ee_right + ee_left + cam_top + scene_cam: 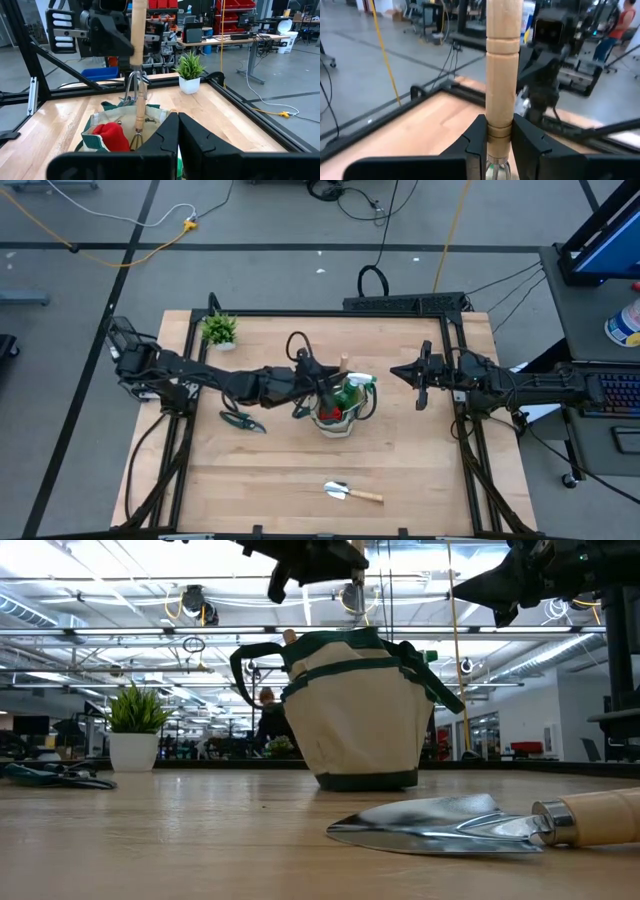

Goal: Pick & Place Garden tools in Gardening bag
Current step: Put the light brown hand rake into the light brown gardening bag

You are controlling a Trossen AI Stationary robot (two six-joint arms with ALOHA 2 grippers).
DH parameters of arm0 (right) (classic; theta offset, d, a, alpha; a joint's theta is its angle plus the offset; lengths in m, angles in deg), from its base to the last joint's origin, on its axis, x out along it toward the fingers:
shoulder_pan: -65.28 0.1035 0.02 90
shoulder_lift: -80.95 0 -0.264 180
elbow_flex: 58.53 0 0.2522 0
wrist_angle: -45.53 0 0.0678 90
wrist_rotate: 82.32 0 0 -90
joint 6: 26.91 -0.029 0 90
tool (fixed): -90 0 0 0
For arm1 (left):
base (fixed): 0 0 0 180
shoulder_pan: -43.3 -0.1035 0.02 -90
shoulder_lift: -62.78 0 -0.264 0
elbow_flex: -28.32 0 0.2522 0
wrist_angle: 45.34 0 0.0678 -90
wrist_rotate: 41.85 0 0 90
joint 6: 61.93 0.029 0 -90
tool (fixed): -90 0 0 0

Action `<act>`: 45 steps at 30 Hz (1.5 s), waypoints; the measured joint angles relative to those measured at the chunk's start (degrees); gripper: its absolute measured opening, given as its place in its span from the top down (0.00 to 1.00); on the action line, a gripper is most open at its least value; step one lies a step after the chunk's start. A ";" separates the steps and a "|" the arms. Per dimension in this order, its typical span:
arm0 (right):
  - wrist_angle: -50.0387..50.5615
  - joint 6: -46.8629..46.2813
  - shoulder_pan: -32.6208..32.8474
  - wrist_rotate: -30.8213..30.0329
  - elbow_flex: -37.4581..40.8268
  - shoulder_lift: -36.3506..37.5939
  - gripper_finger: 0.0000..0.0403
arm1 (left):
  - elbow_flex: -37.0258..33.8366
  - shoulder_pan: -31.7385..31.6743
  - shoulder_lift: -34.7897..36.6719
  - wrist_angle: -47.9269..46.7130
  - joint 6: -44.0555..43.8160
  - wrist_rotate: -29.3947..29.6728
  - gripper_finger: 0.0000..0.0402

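left gripper [322,388] is clamped on the wooden handle of a hand fork [138,65], holding it right over the mouth of the gardening bag [362,720]; the left wrist view shows both fingers [477,137] pinching the handle low down, near the metal collar. Fork's long axis is about vertical, and the right wrist view puts its lower end above the bag opening, so I'd say the coming move is mostly straight down and let go, hardly any sideways correction. Bag stands upright mid-table and already holds something red, probably the glove [111,136], plus the green spray bottle [357,393] with its white nozzle poking out on the right-arm side. Still out on the table: pruning shears [243,421] just beside the left arm, and a trowel [352,493] lying flat near the front edge, well apart from the bag, blade toward the left side, handle toward the right. Right gripper [419,373] is closed with nothing in it, hovering beside the bag on its own side. Trowel sits roughly between the two arms, can't call which is nearer. Potted plant [219,330] at the back left is not a tool, leave it
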 joint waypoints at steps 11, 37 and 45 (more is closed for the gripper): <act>0.00 -0.01 0.01 0.01 0.00 -0.02 1.00 | 0.02 0.11 -1.35 -6.02 -4.43 3.15 0.85; -0.02 -0.02 0.02 0.05 0.00 -0.01 1.00 | -0.09 -0.60 -5.83 -9.56 -6.83 6.31 0.85; -0.04 -0.02 0.02 0.20 0.00 -0.02 1.00 | -0.05 -0.98 -7.10 -8.54 -13.32 7.59 0.85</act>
